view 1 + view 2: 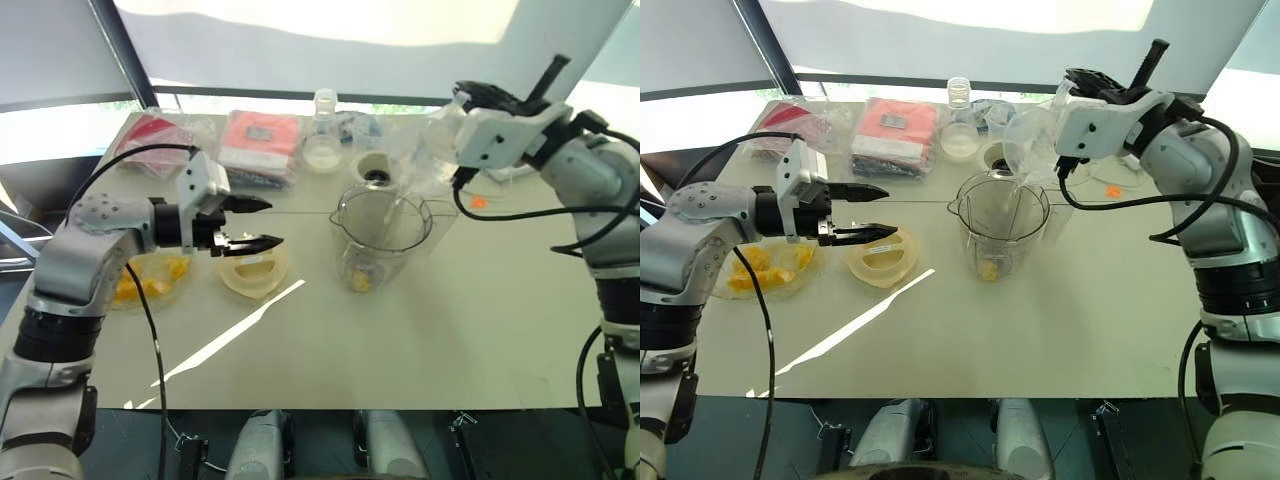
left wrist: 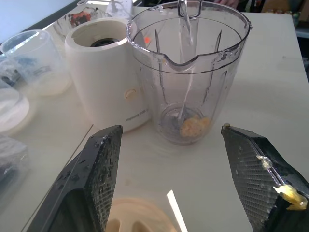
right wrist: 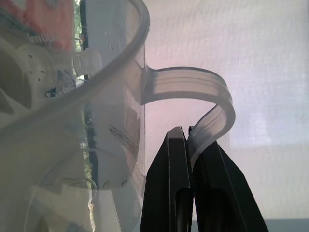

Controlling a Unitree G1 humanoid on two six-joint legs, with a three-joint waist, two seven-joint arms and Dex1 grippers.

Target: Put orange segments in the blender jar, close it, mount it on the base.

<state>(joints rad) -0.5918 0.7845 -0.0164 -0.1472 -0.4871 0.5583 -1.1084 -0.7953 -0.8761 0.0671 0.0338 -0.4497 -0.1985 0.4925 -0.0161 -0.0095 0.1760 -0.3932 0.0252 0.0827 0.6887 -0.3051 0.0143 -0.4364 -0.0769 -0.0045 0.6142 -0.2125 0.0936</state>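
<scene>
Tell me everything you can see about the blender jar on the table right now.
The blender jar is a tall clear plastic pitcher with a pouring spout, standing upright and lidless on the table just in front of the white base. Yellow-orange segments lie at its bottom beside the small metal blade. A thin stream of clear liquid is falling into it from a clear cup tilted above its rim. Neither gripper touches the jar.

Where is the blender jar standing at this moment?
The blender jar stands upright at the table's middle, directly in front of the base, with the cream lid to its left.
</scene>
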